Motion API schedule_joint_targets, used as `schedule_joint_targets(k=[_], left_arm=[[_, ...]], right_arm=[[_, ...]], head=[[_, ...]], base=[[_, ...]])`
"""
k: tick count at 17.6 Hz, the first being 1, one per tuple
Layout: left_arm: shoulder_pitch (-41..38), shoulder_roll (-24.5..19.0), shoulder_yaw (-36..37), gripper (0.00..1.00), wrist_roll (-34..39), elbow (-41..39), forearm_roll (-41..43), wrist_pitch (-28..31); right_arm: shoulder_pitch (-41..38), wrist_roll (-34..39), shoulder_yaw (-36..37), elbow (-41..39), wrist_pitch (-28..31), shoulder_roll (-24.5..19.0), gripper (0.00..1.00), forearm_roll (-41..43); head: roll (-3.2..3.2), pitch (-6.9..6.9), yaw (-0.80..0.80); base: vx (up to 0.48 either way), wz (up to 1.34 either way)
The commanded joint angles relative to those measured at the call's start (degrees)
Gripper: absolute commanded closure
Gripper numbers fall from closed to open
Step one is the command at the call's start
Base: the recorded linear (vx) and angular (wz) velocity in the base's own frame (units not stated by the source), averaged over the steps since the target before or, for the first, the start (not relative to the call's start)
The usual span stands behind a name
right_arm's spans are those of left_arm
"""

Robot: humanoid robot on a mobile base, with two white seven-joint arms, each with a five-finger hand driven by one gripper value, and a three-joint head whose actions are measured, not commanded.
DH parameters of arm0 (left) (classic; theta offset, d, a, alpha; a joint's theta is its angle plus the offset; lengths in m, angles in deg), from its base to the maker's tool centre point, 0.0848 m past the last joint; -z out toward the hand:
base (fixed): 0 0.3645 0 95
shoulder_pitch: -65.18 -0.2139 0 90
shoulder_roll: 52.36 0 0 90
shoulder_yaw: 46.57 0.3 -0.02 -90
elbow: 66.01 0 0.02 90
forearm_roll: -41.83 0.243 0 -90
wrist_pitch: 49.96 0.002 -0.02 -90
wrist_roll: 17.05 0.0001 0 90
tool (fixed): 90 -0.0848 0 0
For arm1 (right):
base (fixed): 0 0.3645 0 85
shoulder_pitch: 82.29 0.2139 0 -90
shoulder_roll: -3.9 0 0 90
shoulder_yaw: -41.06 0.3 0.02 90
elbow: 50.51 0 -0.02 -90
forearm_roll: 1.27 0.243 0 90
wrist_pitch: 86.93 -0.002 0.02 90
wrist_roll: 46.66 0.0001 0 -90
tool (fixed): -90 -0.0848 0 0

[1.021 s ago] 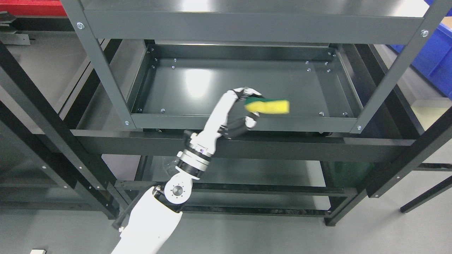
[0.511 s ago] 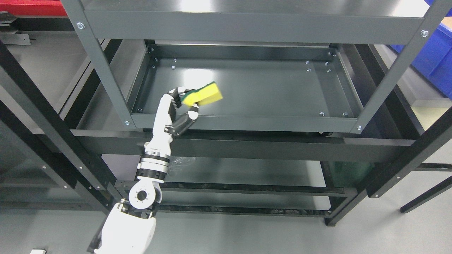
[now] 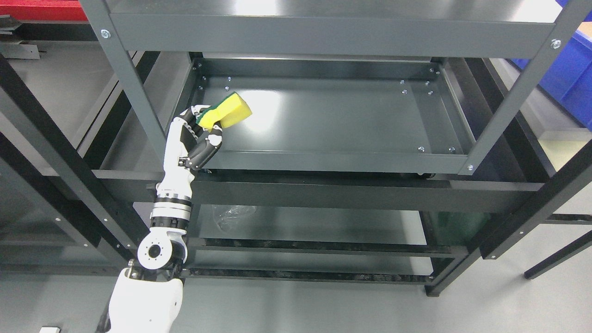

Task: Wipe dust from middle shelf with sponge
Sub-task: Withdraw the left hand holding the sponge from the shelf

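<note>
My left hand (image 3: pixel 203 127) is shut on a yellow sponge (image 3: pixel 229 111) with a green scrubbing side. The sponge sits tilted at the front left part of the dark grey middle shelf (image 3: pixel 323 115), close to the shelf's left wall. I cannot tell whether it touches the shelf surface. The white left arm rises from the lower left of the picture, in front of the shelf's front rim. The right arm does not show.
A grey upright post (image 3: pixel 134 92) stands just left of the hand. The top shelf's front beam (image 3: pixel 323 32) runs overhead. A dark crossbar (image 3: pixel 323 194) lies below the shelf rim. A blue bin (image 3: pixel 571 69) is at the far right. Crumpled clear plastic (image 3: pixel 233 215) lies on the lower shelf.
The left hand has swept the sponge leftward across the shelf, from the front middle to the front left, and slightly deeper in. The sponge has tilted upward.
</note>
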Motion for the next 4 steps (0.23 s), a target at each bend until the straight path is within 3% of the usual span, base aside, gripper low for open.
schedule_joint_targets(k=[1, 4], left_arm=[[0.2, -0.9, -1.8, 1.0, -0.1, -1.4, -0.6, 0.1], [0.3, -0.9, -1.6, 1.0, -0.1, -1.4, -0.6, 0.1]], right_arm=[[0.0, 0.0, -0.1, -1.0, 0.0, 1.0, 0.0, 0.0], [0.0, 0.0, 0.0, -1.0, 0.0, 1.0, 0.0, 0.0]], head=[[0.0, 0.0, 0.0], [0.0, 0.0, 0.0]], base=[[0.0, 0.0], [0.0, 0.0]])
